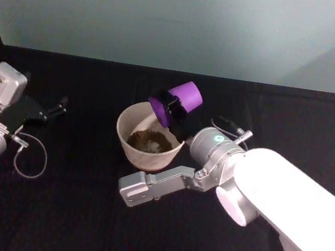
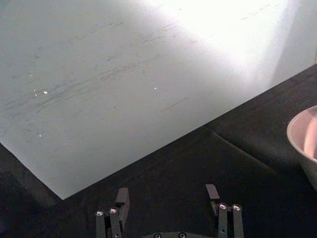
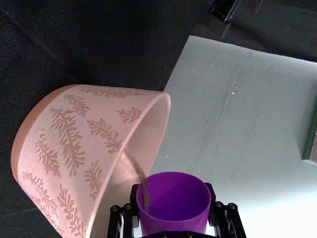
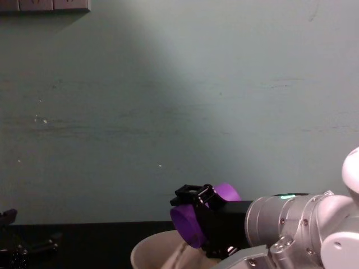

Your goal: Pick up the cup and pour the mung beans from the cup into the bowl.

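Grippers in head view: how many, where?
2. The right gripper holds the cup tilted over the bowl; the left gripper sits open, empty, at the left.

The chest view's lower edge cuts off the bowl (image 4: pixel 148 252) below its rim; the left wrist view's edge cuts it too. The cup (image 3: pixel 173 203) loses its base at the right wrist view's edge. Single mung beans (image 1: pixel 151 140) are too small to tell apart.

Centre frame, my right end effector (image 1: pixel 171 108) is black and the cup (image 1: pixel 188 94) bright purple; the bowl (image 3: pixel 74 148) is cream-pink with tan fern sprigs, the mung beans (image 1: pixel 150 140) dull brown, the bench (image 1: pixel 78 225) black.
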### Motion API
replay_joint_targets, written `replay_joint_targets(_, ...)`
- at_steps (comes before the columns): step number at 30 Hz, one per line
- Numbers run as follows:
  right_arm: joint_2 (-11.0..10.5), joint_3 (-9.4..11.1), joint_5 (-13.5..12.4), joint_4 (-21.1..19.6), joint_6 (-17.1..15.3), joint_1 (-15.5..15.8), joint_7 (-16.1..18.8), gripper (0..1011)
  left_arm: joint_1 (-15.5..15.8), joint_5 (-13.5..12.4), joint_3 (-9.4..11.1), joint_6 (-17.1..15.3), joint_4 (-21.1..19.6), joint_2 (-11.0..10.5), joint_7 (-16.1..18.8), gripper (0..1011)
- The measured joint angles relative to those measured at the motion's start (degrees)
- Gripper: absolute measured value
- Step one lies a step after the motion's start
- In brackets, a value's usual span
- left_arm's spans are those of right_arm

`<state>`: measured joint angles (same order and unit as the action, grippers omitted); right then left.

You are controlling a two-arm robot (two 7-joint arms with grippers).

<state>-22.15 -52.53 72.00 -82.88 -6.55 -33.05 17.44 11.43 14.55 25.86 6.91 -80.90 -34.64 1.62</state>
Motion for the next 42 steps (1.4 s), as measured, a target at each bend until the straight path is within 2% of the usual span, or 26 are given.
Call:
replay_joint_targets(15,-0.08,-0.60,1.60,-0.20,-0.32,-0.15,0.05,754,0.00,0.00,0.00,0.00,0.00,0.00,0.00,1000)
replay_joint_targets(26,-0.60,-4.39,8.82,-0.56,-2.09,-1.62,2.65,754,0.00,0.00,0.00,0.00,0.00,0.00,0.00,1000)
replay_joint_targets(42,-1.23,-6.75,14.77,-1.70,-3.08,-2.55,3.44,754,0.00,0.00,0.00,0.00,0.00,0.00,0.00,1000)
